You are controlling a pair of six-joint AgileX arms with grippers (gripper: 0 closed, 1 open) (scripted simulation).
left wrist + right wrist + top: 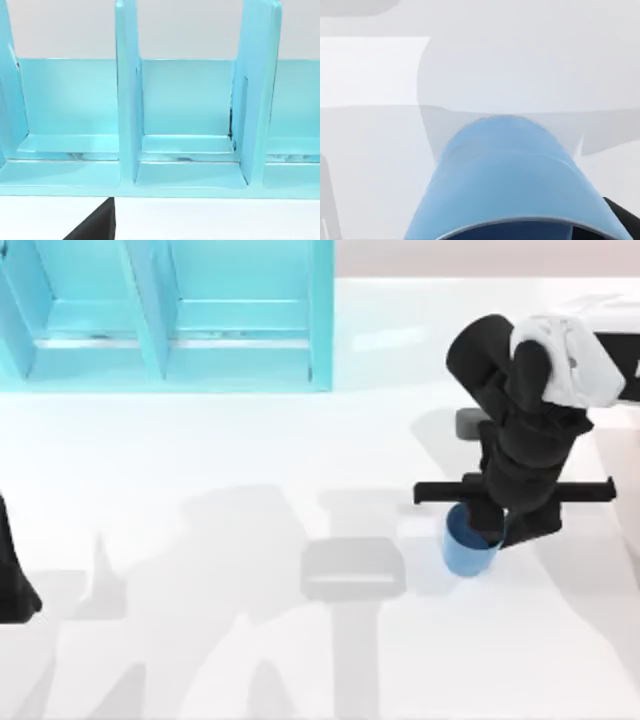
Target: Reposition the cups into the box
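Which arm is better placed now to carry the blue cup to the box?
The right arm. Its claw is already at the blue cup on the table's right side, while the left arm sits at the left edge, away from it.

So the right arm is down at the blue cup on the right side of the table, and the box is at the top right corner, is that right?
Not quite. The box sits at the top left of the table, as the top view shows. The rest holds: the right gripper is down at the blue cup on the table's right side.
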